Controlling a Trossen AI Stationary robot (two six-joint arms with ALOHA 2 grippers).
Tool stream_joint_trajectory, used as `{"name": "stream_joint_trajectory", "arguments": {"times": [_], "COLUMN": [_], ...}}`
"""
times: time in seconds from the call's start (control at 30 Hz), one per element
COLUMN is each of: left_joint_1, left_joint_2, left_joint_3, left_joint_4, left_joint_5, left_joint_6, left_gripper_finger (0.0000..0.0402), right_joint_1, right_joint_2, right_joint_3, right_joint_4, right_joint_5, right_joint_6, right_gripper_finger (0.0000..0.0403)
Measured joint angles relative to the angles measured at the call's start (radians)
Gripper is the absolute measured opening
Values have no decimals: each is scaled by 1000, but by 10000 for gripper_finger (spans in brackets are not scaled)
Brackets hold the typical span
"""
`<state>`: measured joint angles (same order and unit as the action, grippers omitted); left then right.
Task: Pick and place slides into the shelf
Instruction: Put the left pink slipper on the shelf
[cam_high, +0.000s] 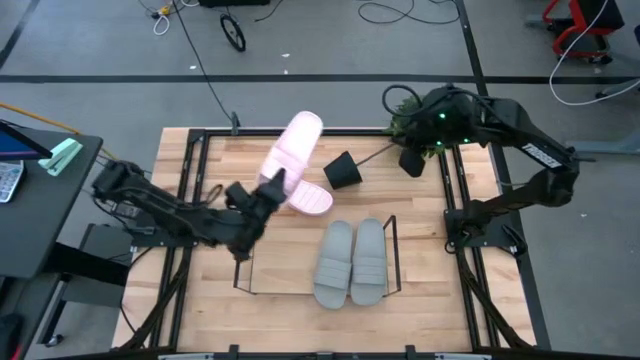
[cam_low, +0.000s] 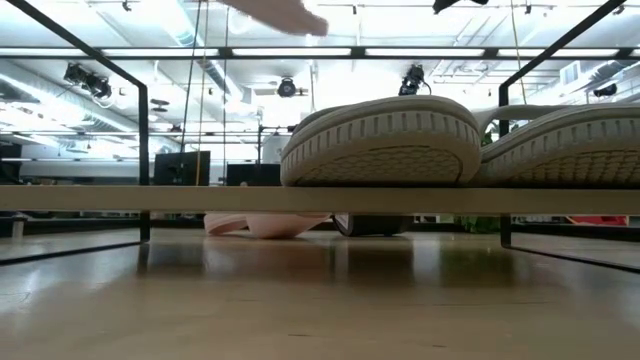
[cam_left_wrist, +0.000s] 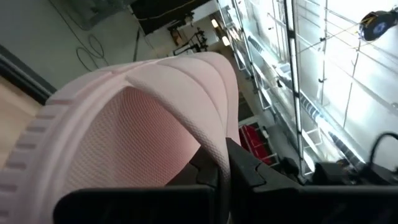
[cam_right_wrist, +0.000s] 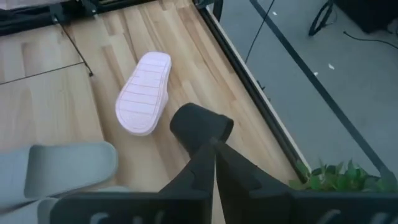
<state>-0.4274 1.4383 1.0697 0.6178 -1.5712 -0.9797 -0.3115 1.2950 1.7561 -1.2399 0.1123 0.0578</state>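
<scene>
1. Surface (cam_high: 200, 170) first: you had a wooden top with the shelf (cam_high: 245, 290) of thin black wire at its near middle, two grey slides (cam_high: 350, 262) already lying side by side in its right half and the left half bare.
2. The left gripper (cam_high: 268, 190) was clamped on a pink slide (cam_high: 295, 145), holding it clear of the surface beyond the shelf's left half; in the left wrist view its strap (cam_left_wrist: 186, 112) filled the frame above the dark fingers (cam_left_wrist: 249, 168).
3. The second pink slide (cam_high: 312, 198) lay sole up on the surface, just beyond the shelf.
4. The small black plant pot (cam_high: 343, 171) lay tipped just beside that slide, so you would have done well to swing the held slide wide of both.
5. My judgement: you needed to turn the held slide parallel to the grey pair, bring it over the bare half, and lower it flat inside the wire before letting go.
6. The right gripper (cam_high: 412, 160) waited at the far right corner, its fingers together.
</scene>
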Motion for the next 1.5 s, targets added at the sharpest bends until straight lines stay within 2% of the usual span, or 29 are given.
{"name": "stream_joint_trajectory", "arguments": {"times": [0.33, 0.5, 0.63, 0.8, 0.87, 0.97, 1.07, 1.13, 1.27, 1.5], "left_joint_1": [-83, -156, -221, -279, -291, -300, -299, -298, -298, -299], "left_joint_2": [296, 407, 458, 481, 481, 481, 481, 481, 481, 480], "left_joint_3": [393, 498, 502, 502, 503, 503, 503, 503, 503, 503], "left_joint_4": [0, -1, -3, -13, -29, -40, -40, -46, -46, -46], "left_joint_5": [0, -1, 0, 1, 0, 1, 0, 0, -1, 0], "left_joint_6": [163, 166, 87, 77, 80, 129, 141, 149, 190, 205], "left_gripper_finger": [10, 10, 10, 10, 10, 10, 10, 10, 10, 10], "right_joint_1": [0, 1, 11, 53, 64, 75, 102, 118, 152, 201], "right_joint_2": [-27, -49, -84, -116, -110, -81, -41, -16, 27, 64], "right_joint_3": [0, 0, 0, 0, 0, 0, 0, 0, 0, 0], "right_joint_4": [-49, -114, -183, -220, -197, -119, -54, -49, -36, 131], "right_joint_5": [-6, -35, -47, -123, -179, -320, -434, -472, -516, -558], "right_joint_6": [-10, 19, 85, 213, 272, 320, 360, 371, 392, 470], "right_gripper_finger": [10, 11, 11, 15, 20, 32, 50, 67, 104, 161]}}
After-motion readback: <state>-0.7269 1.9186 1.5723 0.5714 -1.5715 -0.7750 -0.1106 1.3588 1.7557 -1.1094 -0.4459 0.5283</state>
